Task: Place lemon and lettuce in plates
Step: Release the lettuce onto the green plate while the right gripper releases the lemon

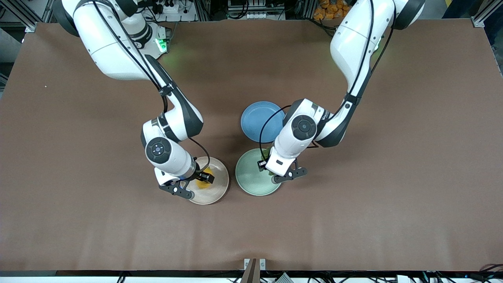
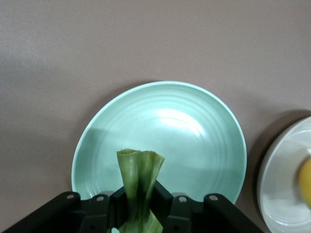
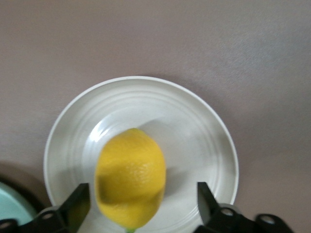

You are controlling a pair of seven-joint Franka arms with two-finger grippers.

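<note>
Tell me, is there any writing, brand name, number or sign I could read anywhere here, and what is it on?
None can be read.
Left arm's wrist housing: a small dark mark, too small to read.
Beige plate, mint green plate, blue plate, lemon, lettuce: no writing.
Brown table cover: plain.

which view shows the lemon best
The right wrist view: the lemon fills the middle, between the right tool's open fingers, over the beige plate. The front view shows only a yellow sliver beside the tool; the left wrist view catches just its edge.
</note>
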